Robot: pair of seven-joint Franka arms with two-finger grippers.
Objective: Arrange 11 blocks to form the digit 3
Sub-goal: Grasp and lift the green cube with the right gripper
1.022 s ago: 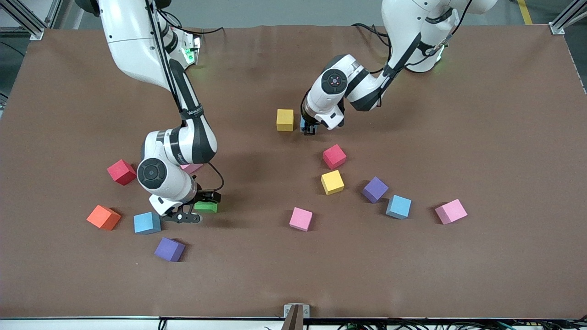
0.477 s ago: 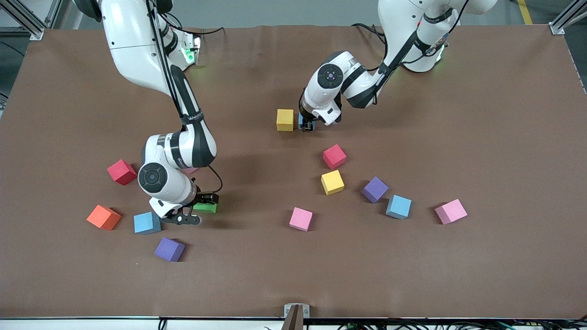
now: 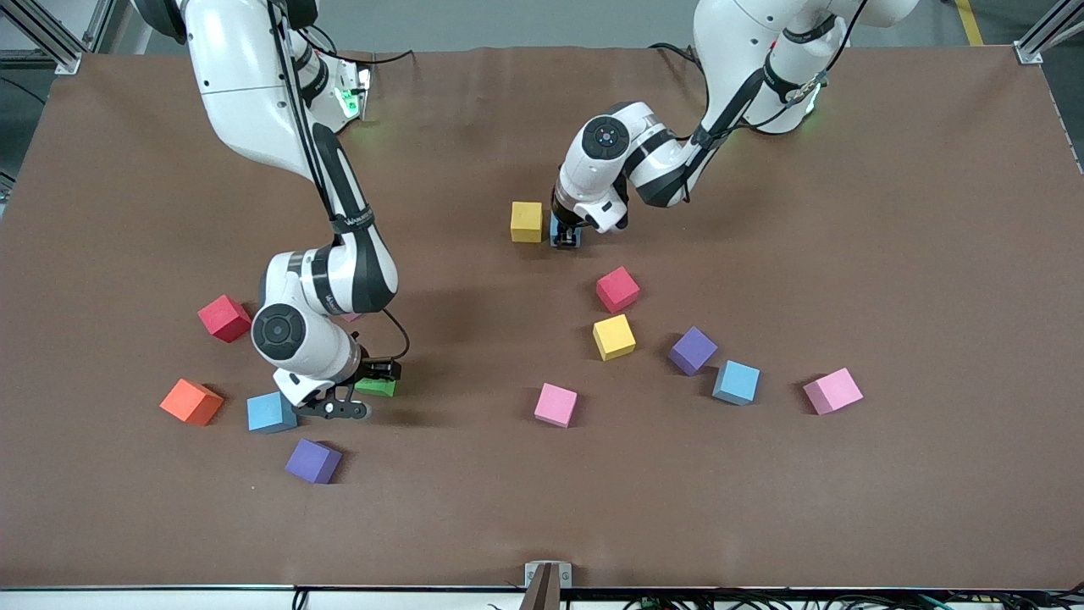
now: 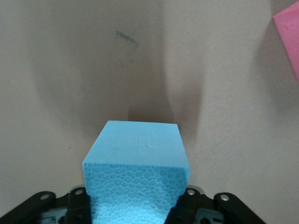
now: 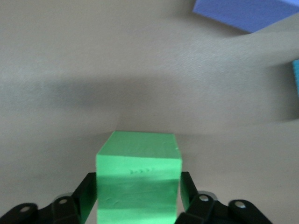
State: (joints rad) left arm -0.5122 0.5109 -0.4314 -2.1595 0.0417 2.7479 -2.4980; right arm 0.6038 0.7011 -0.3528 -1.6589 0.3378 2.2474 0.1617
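A brown tabletop point(image 3: 889, 212) carries scattered foam cubes; no digit is formed yet. The left pincer point(image 3: 566, 238) is clamped on a light blue cube point(image 4: 136, 163), low beside a yellow cube point(image 3: 526, 221), likely starting a bar. The right pincer point(image 3: 360, 398) brackets a green cube point(image 3: 376, 386), fingers point(image 5: 84, 193) against its sides, apparently gripping to lift. Other cubes lie apart, nearer the camera.

Illumination is even and bright from overhead. The brown bench point(image 3: 889, 212) shows no glare, and soft shadows fall beside each arm and cube. The front view is sharp throughout. In the right wrist view the bench surface and the purple cube point(image 5: 243, 11) appear motion-blurred; the left wrist view is sharper.
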